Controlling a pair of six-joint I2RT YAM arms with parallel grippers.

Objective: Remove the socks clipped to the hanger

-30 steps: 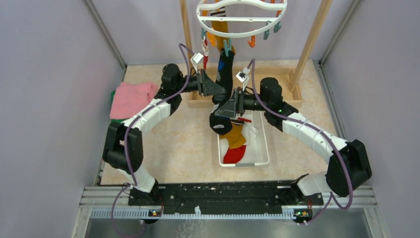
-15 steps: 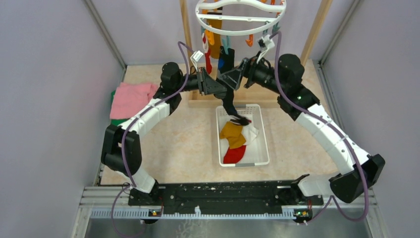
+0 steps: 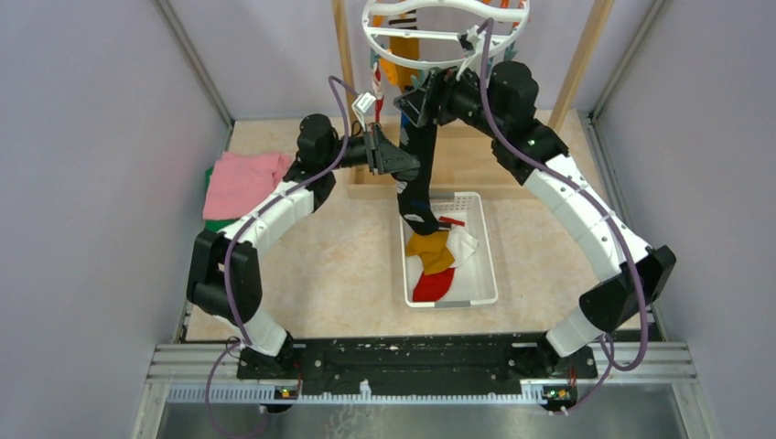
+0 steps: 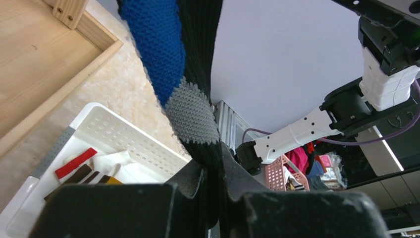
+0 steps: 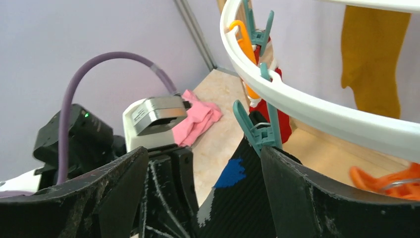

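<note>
Overhead view of a tabletop work cell. A white ring hanger (image 3: 423,35) hangs at 12 o'clock inside a wooden frame (image 3: 576,69). A long black sock (image 3: 421,174) dangles from it. The sock's lower end is over the far rim of a white slotted basket (image 3: 485,265) at the centre, which holds a yellow sock (image 3: 432,251), a red sock (image 3: 430,285) and a white sock (image 3: 462,242). A pink cloth (image 3: 242,181) lies at 9 o'clock, well apart. The left gripper (image 3: 407,165) reaches in from 9 o'clock and pinches the black sock midway down. The right gripper (image 3: 416,99) is raised to the hanger's near rim, and its arm hides the sock's top from above. The left wrist view shows both fingers closed tight on the sock, just below a blue and a grey patch. The right wrist view shows its jaws spread wide on either side of a teal clip (image 5: 260,134) that bites the black sock's top. Behind the clip hangs another red sock (image 5: 277,109), and at 1 o'clock a mustard sock (image 5: 371,59) hangs from the ring.
</note>
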